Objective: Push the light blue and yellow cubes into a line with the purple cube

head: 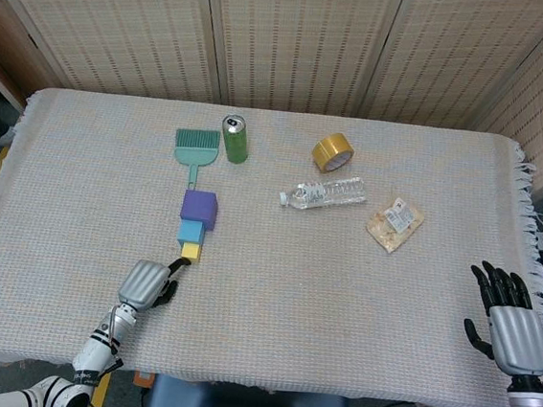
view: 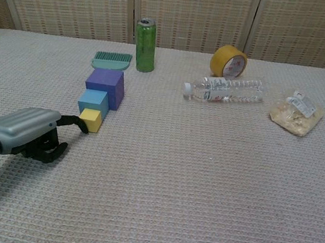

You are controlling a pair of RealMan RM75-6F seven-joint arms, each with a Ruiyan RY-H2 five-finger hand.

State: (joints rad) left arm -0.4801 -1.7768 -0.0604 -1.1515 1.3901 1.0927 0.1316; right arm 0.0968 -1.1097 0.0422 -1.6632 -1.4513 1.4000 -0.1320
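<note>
cubes (view: 98,100) abut in a row — brush (head: 196,146), can (view: 144,44) beyond; left hand (view: 28,131) curled, one fingertip out, holding nothing.

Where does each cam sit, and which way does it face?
Head view: high, looking steeply down on the cloth-covered table; shows left hand and right hand.
Chest view: low at the near edge, looking across toward the wicker screen; only the left hand.
Shared: left hand, purple cube, light blue cube, yellow cube.
</note>
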